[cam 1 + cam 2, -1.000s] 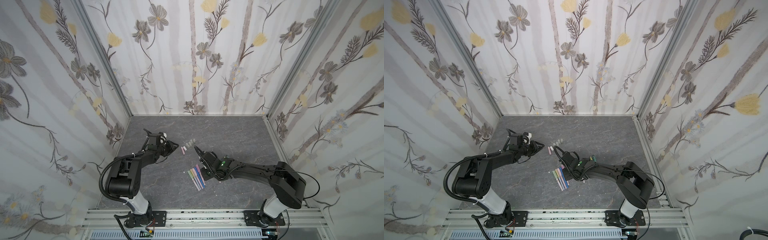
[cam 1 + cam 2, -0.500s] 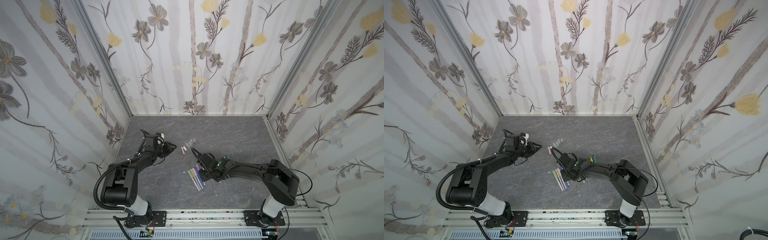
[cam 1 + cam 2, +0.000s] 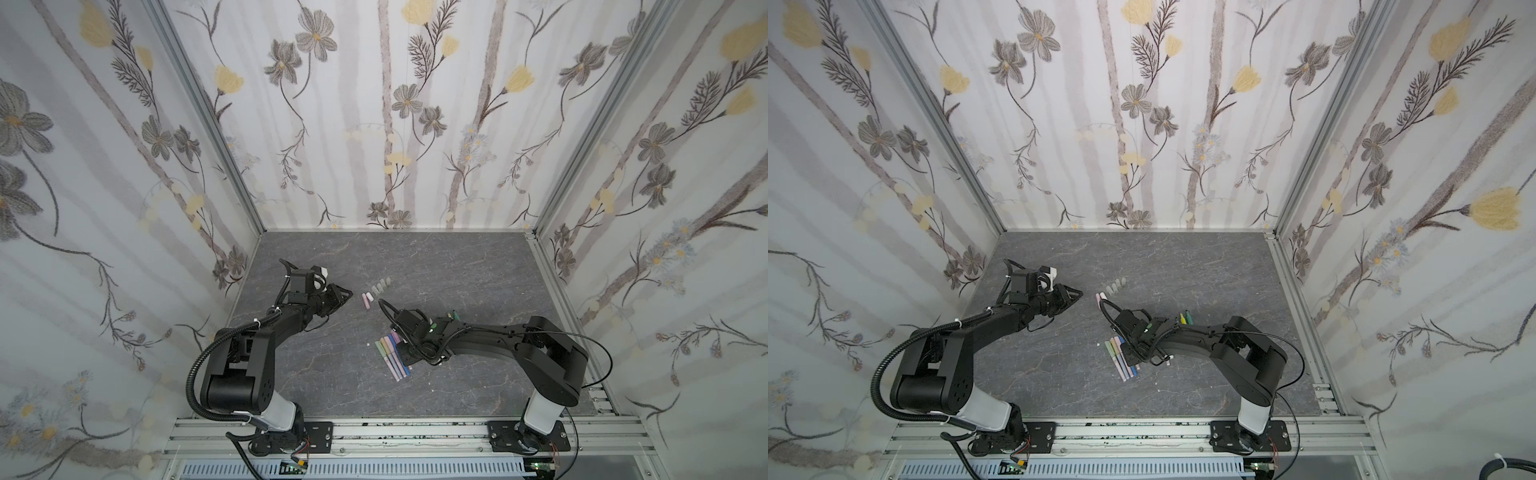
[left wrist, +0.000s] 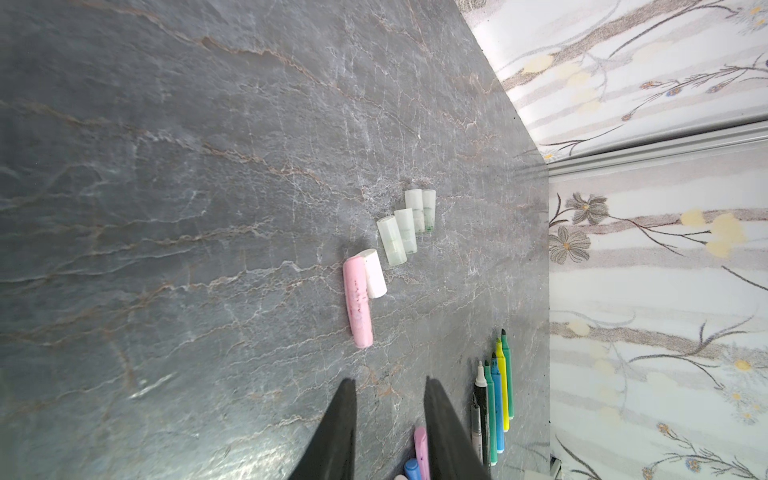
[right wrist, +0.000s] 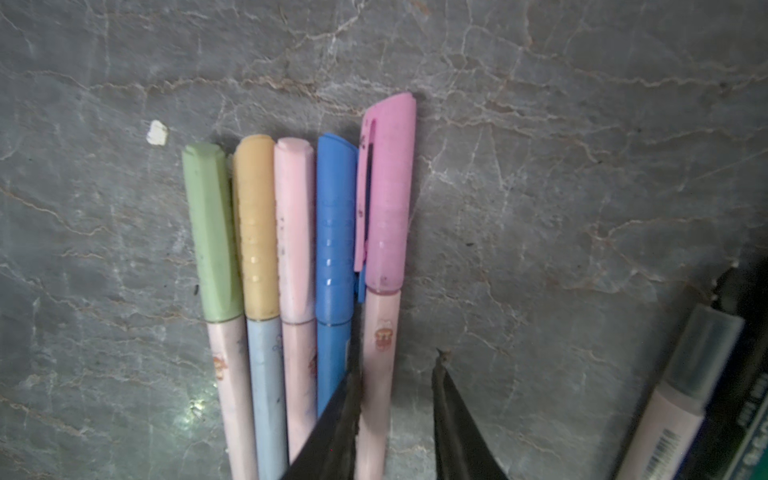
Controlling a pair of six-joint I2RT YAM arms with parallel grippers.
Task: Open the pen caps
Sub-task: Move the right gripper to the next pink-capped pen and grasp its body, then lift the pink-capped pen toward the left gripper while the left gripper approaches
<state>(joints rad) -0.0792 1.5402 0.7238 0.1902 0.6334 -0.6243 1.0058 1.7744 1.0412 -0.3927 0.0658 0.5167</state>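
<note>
Several capped pens [image 5: 291,374] lie side by side on the grey table, seen in both top views [image 3: 390,353] [image 3: 1121,353]. Their pen caps are green [image 5: 212,232], peach [image 5: 254,224], pale pink [image 5: 294,232], blue [image 5: 336,228] and pink [image 5: 388,191]. My right gripper [image 5: 395,365] is open and low over the row. The pink-capped pen's barrel [image 5: 380,332] lies between its jaws, against one finger and clear of the other. My left gripper [image 4: 390,382] [image 3: 347,296] is open and empty, just short of the loose pink [image 4: 358,303], white [image 4: 374,274] and translucent caps [image 4: 399,239].
Several uncapped thicker pens [image 4: 496,399] [image 3: 452,316] lie behind the right wrist. An uncapped marker with a grey neck [image 5: 702,345] lies beside the right gripper. A white speck [image 5: 158,133] sits near the green cap. The side wall stands close on the left arm's far side.
The left arm has sunk a little, its gripper staying near the loose caps. The right gripper has edged slightly along the pen row. Neither gripper's opening has visibly changed.
</note>
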